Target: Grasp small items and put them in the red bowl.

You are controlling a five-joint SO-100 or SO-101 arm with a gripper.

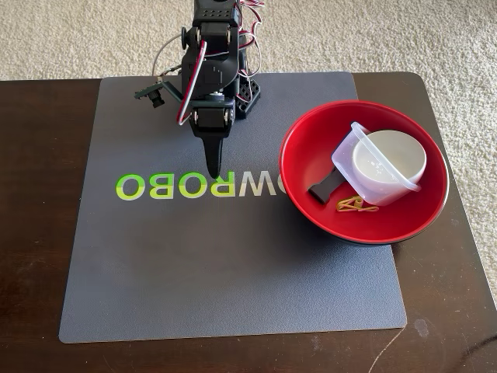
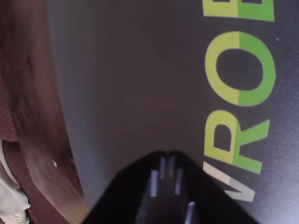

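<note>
Dark wooden bench [image 1: 31,233] and grey mat [image 1: 233,264] are being left bare; the clear square plastic container [image 1: 365,167], small white round bowl [image 1: 392,155], black bow-tie-shaped piece [image 1: 324,186] and yellow clothespin [image 1: 353,205] are lying in the glossy red bowl [image 1: 311,140], right. Nothing is being held by the closed hand [image 1: 213,167]; the task is judged complete.

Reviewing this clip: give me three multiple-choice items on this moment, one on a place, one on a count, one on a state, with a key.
1. Where is the clear container?
A. on the mat
B. in the red bowl
C. on the carpet

2. How many items lie on the grey mat outside the bowl?
A. none
B. two
C. four

3. How do the jaws of the gripper stand?
A. shut, holding nothing
B. shut on the white bowl
C. wide open

Key: 1 B, it leans inside the red rim, around the white bowl. 2 A, the mat carries only lettering. 3 A, the fixed view shows them meeting in one point over the mat.
</note>
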